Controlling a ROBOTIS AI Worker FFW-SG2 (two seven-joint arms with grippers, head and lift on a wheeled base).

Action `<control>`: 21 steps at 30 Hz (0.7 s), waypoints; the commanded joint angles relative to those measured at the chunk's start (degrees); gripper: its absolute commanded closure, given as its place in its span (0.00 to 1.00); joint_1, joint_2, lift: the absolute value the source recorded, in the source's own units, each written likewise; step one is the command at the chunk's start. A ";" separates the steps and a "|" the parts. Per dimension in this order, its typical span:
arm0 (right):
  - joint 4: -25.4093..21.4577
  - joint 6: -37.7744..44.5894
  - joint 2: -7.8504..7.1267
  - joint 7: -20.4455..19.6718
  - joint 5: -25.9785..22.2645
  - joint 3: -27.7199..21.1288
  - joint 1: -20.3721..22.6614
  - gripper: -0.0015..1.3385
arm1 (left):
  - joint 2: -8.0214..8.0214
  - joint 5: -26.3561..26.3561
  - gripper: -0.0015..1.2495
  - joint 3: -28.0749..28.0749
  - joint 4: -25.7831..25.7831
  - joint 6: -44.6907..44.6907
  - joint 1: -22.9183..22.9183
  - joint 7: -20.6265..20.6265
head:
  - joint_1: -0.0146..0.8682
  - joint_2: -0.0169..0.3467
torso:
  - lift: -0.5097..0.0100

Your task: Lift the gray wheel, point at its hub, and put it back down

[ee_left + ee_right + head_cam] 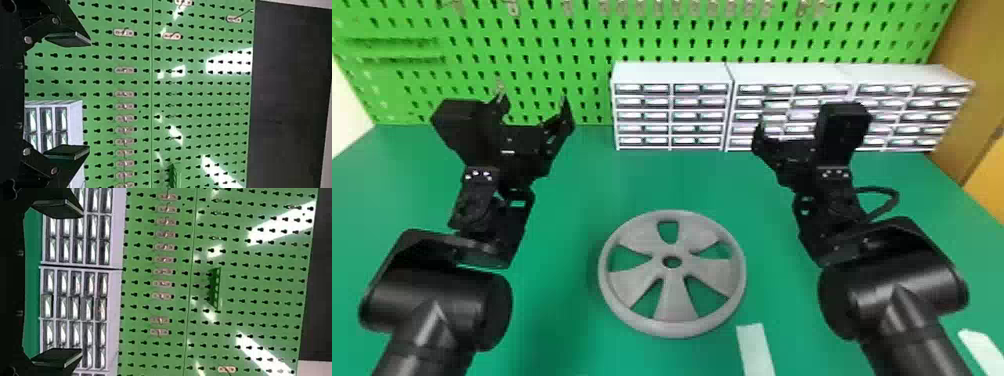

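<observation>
Black and thick at the near edge, the left arm (437, 310) and right arm (902, 300) rise on either side of the gray wheel (674, 300). It lies flat on the green table (677, 185), near the middle, its five spokes running in to a hub (672, 270) with a round hole.

A pale strip (754, 350) lies close to the wheel's near right side, and a second pale strip (982, 350) sits at the near right corner, beyond the right arm.

Up over the table's far left is the left gripper (533, 100). Its wrist view shows the two flat fingers (68, 152) spread well apart, facing the pegboard (532, 50). Over the far right side is the right gripper (789, 147), in front of the white drawer cabinets (673, 70), its two fingers also held wide apart in its wrist view. A black cable (887, 191) loops out to the right of that wrist.

Along the far edge, the cabinets stand in a row from the middle to the right. Behind them rises the green pegboard, with metal hooks (514, 7) along its upper part.
</observation>
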 commanded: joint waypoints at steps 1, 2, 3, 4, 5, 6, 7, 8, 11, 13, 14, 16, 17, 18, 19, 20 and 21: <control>0.03 0.00 0.19 0.00 0.05 -0.19 0.02 0.05 | -0.05 -0.07 0.25 -0.02 0.00 0.00 0.10 -0.08 | 0.80 0.18 | 0.81; -0.06 0.00 0.19 0.09 0.05 -0.28 0.02 0.05 | -0.05 -0.15 0.25 -0.11 0.00 0.00 0.10 -0.08 | 0.80 0.18 | 0.81; 0.03 0.00 0.28 0.09 0.05 -0.37 0.02 0.05 | -0.05 -0.24 0.25 -0.11 0.00 0.00 0.10 -0.08 | 0.80 0.18 | 0.81; 0.03 0.00 0.28 0.09 0.05 -0.37 0.02 0.05 | -0.05 -0.24 0.25 -0.11 0.00 0.00 0.10 -0.08 | 0.80 0.18 | 0.81; -0.06 0.00 0.36 0.09 0.05 -0.45 0.10 0.05 | -0.05 -0.33 0.25 -0.11 0.00 0.00 0.10 -0.08 | 0.80 0.18 | 0.81; -0.06 0.00 0.45 0.09 -0.04 -0.45 0.10 0.05 | -0.14 -0.50 0.25 -0.11 0.00 0.00 0.10 -0.08 | 0.80 0.18 | 0.81; 0.03 0.00 0.45 0.09 -0.04 -0.54 0.10 0.05 | -0.14 -0.50 0.25 -0.02 0.00 -0.09 0.02 -0.08 | 0.80 0.18 | 0.81; 0.03 -0.09 0.54 0.09 -0.12 -0.54 0.19 0.05 | -0.14 -0.59 0.25 -0.02 0.00 -0.18 0.02 -0.08 | 0.80 0.18 | 0.81; -0.06 -0.18 0.63 0.09 -0.12 -0.63 0.19 0.05 | -0.22 -0.59 0.25 0.07 0.00 -0.35 -0.07 -0.08 | 0.80 0.18 | 0.81; -0.06 -0.27 0.63 0.18 -0.21 -0.54 0.19 0.05 | -0.22 -0.59 0.25 -0.02 0.00 -0.35 -0.07 -0.08 | 0.80 0.18 | 0.81; -0.06 -0.36 0.63 0.18 -0.30 -0.54 0.19 0.05 | -0.22 -0.59 0.25 -0.11 0.00 -0.35 -0.07 -0.08 | 0.80 0.18 | 0.81; -0.15 -0.44 0.63 0.18 -0.30 -0.54 0.10 0.05 | -0.22 -0.59 0.25 -0.20 0.00 -0.35 0.02 -0.08 | 0.80 0.18 | 0.81; -0.24 -0.53 0.63 0.18 -0.30 -0.54 0.10 0.05 | -0.22 -0.59 0.25 -0.37 0.00 -0.35 0.02 -0.08 | 0.80 0.18 | 0.81; -0.24 -0.53 0.63 0.18 -0.39 -0.54 0.10 0.05 | -0.22 -0.59 0.25 -0.46 0.00 -0.35 0.02 -0.08 | 0.80 0.18 | 0.81; -0.24 -0.53 0.63 0.18 -0.39 -0.54 0.10 0.05 | -0.22 -0.59 0.25 -0.46 0.00 -0.35 0.10 -0.08 | 0.80 0.18 | 0.81; -0.24 -0.53 0.63 0.18 -0.56 -0.54 0.10 0.05 | -0.22 -0.59 0.25 -0.55 0.00 -0.35 0.10 -0.08 | 0.80 0.18 | 0.81; -0.24 -0.53 0.71 0.18 -0.56 -0.54 0.10 0.05 | -0.22 -0.59 0.25 -0.55 0.00 -0.35 0.19 -0.08 | 0.80 0.18 | 0.81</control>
